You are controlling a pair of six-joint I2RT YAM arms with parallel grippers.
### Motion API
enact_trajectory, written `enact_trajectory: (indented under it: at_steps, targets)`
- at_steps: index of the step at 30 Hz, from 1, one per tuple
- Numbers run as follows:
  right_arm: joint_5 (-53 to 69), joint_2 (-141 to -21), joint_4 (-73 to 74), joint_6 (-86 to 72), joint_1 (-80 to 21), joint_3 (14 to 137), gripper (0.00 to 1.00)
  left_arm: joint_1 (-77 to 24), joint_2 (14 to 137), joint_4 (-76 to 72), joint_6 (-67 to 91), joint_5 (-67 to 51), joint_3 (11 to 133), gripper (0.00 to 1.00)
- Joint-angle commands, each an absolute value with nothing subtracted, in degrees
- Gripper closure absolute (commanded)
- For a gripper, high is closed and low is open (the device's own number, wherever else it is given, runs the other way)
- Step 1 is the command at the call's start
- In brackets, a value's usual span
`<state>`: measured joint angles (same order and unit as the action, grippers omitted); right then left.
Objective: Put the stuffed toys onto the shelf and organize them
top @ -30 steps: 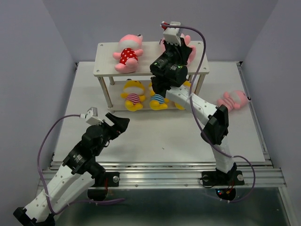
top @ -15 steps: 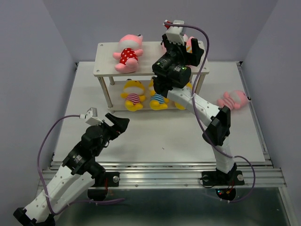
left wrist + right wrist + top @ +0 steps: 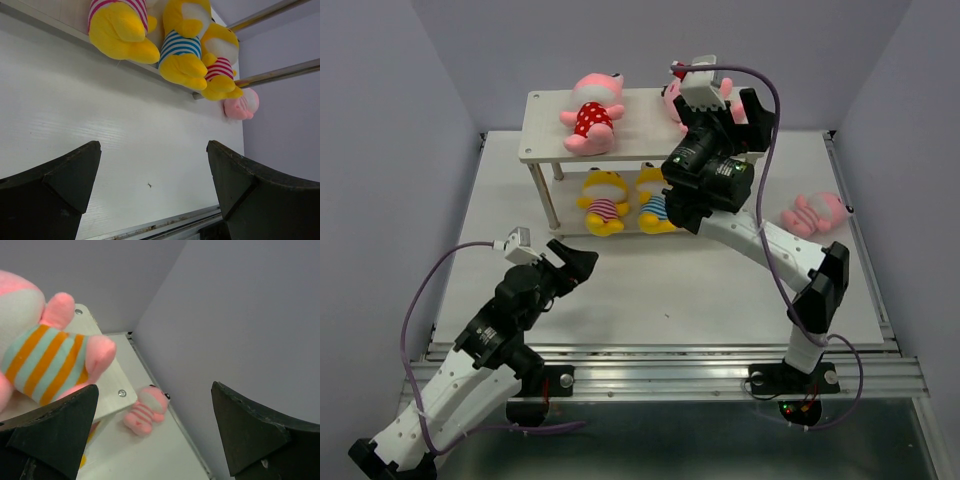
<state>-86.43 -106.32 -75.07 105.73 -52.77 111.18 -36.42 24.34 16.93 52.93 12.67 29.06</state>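
Observation:
The shelf (image 3: 545, 132) stands at the back of the table. On its top board lie a pink toy in a red dotted shirt (image 3: 590, 112) and a pink toy in an orange-and-teal striped shirt (image 3: 45, 360). My right gripper (image 3: 155, 425) hangs open just right of that striped one, holding nothing. Three yellow toys (image 3: 120, 25) (image 3: 182, 50) (image 3: 220, 75) sit on the lower board. Another pink striped toy (image 3: 813, 212) lies on the table right of the shelf. My left gripper (image 3: 154, 175) is open and empty over the near left table.
The white table (image 3: 650, 290) ends in a metal rail along the front, and grey walls enclose the back and sides. My right arm (image 3: 760, 240) reaches across the shelf's right end and hides part of the lower tier from above.
My right gripper has opened and let go of the orange-and-teal striped pink toy on the top board, then drawn back to the right. The left arm has not moved.

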Motion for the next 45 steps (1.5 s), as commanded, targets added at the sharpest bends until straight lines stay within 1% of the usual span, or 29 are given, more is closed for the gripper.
enact_trajectory:
  at_steps: [1, 3, 4, 5, 7, 8, 9, 10, 11, 12, 13, 14, 15, 16, 18, 20, 21, 22, 24, 27, 28, 30, 32, 34, 35, 38, 39, 43, 45]
  targets:
    - [-93.8, -98.0, -100.2, 111.1, -54.0, 104.2, 0.00, -36.7, 24.9, 14.2, 51.3, 11.7, 30.1, 0.01]
    - [-91.2, -96.2, -97.6, 116.5, -54.0, 102.0, 0.00, -36.7, 25.2, 13.4, 51.0, 11.3, 30.1, 0.01]
    - [-87.8, -93.7, -90.0, 115.9, -54.0, 97.4, 0.00, -36.7, 25.4, 12.9, 50.8, 10.8, 30.1, 0.01]
    - [-85.2, -92.0, -89.9, 115.9, -54.0, 93.5, 0.00, -36.7, 25.6, 12.7, 50.8, 10.6, 30.1, 0.01]
    - [-77.3, -85.6, -74.9, 110.1, -54.0, 85.3, 0.00, -36.7, 26.2, 12.3, 50.8, 10.4, 30.2, 0.01]
    - [-76.0, -83.4, -66.5, 98.4, -54.0, 81.5, 0.00, -36.7, 26.5, 12.1, 50.7, 10.2, 30.3, 0.01]
    - [-74.7, -81.3, -42.3, 89.3, -54.0, 81.6, 0.00, -36.7, 26.7, 12.1, 50.6, 10.1, 30.4, 0.01]
    - [-70.1, -79.5, -26.5, 79.5, -54.0, 83.4, 0.00, -36.7, 26.9, 12.2, 50.7, 9.9, 30.4, 0.01]
    - [-59.3, -76.8, -0.2, 60.7, -54.0, 89.6, 0.00, -36.7, 27.0, 12.2, 50.7, 9.7, 30.4, 0.01]
    - [-59.2, -75.7, 9.4, 53.3, -54.0, 93.0, 0.00, -36.7, 26.8, 12.1, 50.7, 9.7, 30.4, 0.01]
    - [-46.6, -74.5, 16.3, 48.6, -54.0, 95.8, 0.00, -36.7, 26.6, 12.1, 50.7, 9.5, 30.4, 0.01]
    - [-39.3, -71.8, 21.6, 42.4, -54.0, 98.0, 0.00, -36.7, 26.4, 12.0, 50.5, 9.5, 30.4, 0.01]
    - [-32.3, -70.2, 28.7, 40.9, -54.0, 100.5, 0.00, -36.7, 26.2, 12.0, 50.3, 9.5, 30.4, 0.01]
    - [-20.2, -68.5, 29.9, 40.4, -54.0, 100.1, 0.00, -36.7, 25.7, 11.9, 50.0, 9.1, 30.4, 0.01]
    - [-11.2, -65.0, 32.5, 39.5, -54.0, 99.8, 0.00, -36.7, 25.3, 11.5, 49.1, 8.9, 30.8, 0.01]
    - [-10.4, -65.0, 35.0, 38.1, -54.0, 100.9, 0.00, -36.7, 25.3, 11.3, 48.3, 8.4, 31.2, 0.01]
    - [-10.5, -65.6, 39.2, 39.6, -54.0, 101.4, 0.00, -36.7, 25.4, 11.3, 47.4, 8.1, 31.3, 0.01]
    - [-12.2, -66.7, 40.6, 40.5, -54.0, 101.1, 0.00, -36.7, 25.4, 11.0, 46.9, 7.2, 31.6, 0.01]
    - [-15.0, -69.4, 43.1, 41.2, -54.0, 101.6, 0.00, -36.7, 25.4, 10.7, 46.3, 6.3, 31.6, 0.01]
    - [-14.1, -72.1, 43.6, 38.2, -53.2, 105.6, 0.00, -36.7, 25.6, 10.2, 46.1, 5.8, 31.3, 0.01]
    - [-12.3, -72.9, 43.0, 36.6, -53.2, 107.1, 0.00, -36.7, 25.7, 10.0, 46.2, 5.5, 31.2, 0.01]
    - [-13.3, -75.3, 38.7, 28.7, -52.5, 110.9, 0.00, -36.7, 25.8, 9.4, 46.6, 5.2, 30.8, 0.01]
    - [-19.2, -78.1, 33.6, 20.4, -51.8, 112.7, 0.00, -36.7, 25.7, 8.8, 47.1, 5.0, 30.1, 0.01]
    - [-26.5, -80.9, 33.6, 14.9, -49.9, 115.0, 0.00, -36.7, 25.6, 8.5, 47.3, 4.6, 29.8, 0.01]
    - [-27.5, -82.9, 33.5, 11.6, -47.4, 115.5, 0.00, -36.7, 25.6, 8.4, 47.3, 4.6, 29.7, 0.01]
    - [-22.2, -84.4, 33.5, 5.7, -40.2, 116.6, 0.01, -36.7, 25.4, 8.8, 46.8, 4.4, 29.8, 0.01]
    - [-19.1, -85.0, 33.7, 4.9, -35.6, 116.8, 0.02, -36.7, 25.1, 9.0, 46.7, 4.6, 29.9, 0.01]
    - [-8.7, -86.1, 33.7, 3.7, -29.5, 117.6, 0.02, -36.7, 24.4, 9.5, 46.7, 5.4, 29.6, 0.01]
    - [-5.9, -87.4, 34.8, 3.7, -27.6, 118.5, 0.02, -36.7, 24.3, 9.4, 46.7, 5.7, 29.4, 0.01]
